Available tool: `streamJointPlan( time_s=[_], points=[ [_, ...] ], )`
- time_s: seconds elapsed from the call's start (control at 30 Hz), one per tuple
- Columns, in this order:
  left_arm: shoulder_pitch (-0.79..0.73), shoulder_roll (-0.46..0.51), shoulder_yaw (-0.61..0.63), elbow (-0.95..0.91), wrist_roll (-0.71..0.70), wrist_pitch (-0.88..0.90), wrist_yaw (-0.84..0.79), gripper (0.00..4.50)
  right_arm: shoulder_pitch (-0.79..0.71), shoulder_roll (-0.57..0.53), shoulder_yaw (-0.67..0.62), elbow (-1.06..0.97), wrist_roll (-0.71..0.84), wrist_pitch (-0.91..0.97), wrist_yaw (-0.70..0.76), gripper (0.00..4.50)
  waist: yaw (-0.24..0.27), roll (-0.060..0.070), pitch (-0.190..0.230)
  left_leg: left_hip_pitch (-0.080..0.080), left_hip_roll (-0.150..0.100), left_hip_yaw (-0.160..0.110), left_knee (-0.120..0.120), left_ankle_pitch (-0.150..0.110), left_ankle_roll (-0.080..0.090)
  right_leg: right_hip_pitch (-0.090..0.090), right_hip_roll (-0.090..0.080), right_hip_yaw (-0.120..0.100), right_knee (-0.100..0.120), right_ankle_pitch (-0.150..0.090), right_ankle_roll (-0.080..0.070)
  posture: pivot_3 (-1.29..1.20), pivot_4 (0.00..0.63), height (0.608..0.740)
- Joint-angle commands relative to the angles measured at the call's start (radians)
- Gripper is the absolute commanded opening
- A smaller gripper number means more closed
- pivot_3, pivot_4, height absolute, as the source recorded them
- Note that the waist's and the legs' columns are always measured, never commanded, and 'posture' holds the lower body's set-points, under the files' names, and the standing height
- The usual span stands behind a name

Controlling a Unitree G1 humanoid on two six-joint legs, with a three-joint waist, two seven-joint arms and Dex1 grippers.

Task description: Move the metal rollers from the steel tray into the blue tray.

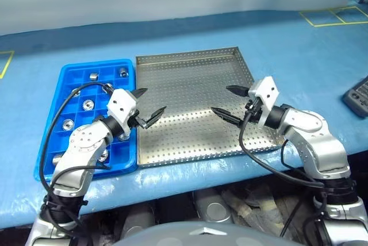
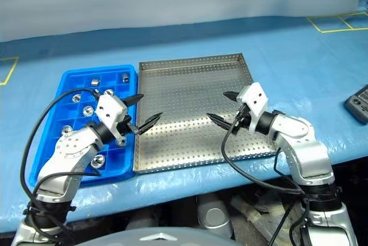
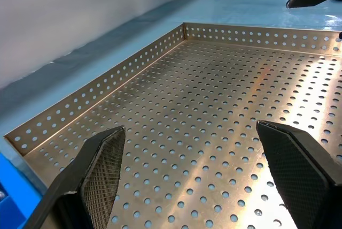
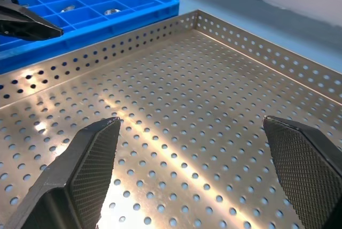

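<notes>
No legible text, label, brand, number or sign in any view. The dark device [image 1: 357, 97] at the right edge of the head views carries rows of small keys, too small to read. Yellow tape lines [image 1: 333, 16] on the blue cloth at upper right form plain outlines, no characters. The white blocks on both wrists bear no visible print.
</notes>
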Motion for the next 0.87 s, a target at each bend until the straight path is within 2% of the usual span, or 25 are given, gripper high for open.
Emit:
streamJointPlan(
  time_s=[0.03, 0.4, 0.87],
  points=[
    [0.020, 0.009, 0.049, -0.063, 0.000, -0.006, 0.023, 4.29, -0.042, 0.016, 0.045, 0.003, 0.004, -0.030, 0.037, 4.49, 0.007, 0.000, 0.000, 0.000, 0.000, 0.000, 0.000, 0.000, 0.000, 0.000, 0.000, 0.000, 0.000, 0.000, 0.000, -0.24, 0.150, 0.740],
    [0.056, 0.023, 0.081, -0.091, 0.000, 0.007, 0.039, 4.29, -0.087, 0.032, 0.075, 0.073, -0.017, -0.064, 0.055, 4.49, 0.063, 0.000, 0.000, 0.000, 0.000, -0.001, 0.000, 0.000, 0.000, -0.001, -0.002, -0.001, 0.000, 0.000, 0.000, -0.20, 0.150, 0.740],
    [0.044, 0.022, 0.066, -0.083, 0.001, 0.013, 0.031, 4.29, -0.075, 0.042, 0.056, 0.097, -0.028, -0.093, 0.029, 4.49, 0.072, 0.000, 0.000, 0.000, 0.000, -0.001, 0.000, 0.000, 0.000, -0.001, -0.004, -0.001, 0.000, 0.000, -0.001, -0.21, 0.150, 0.740]
  ],
)
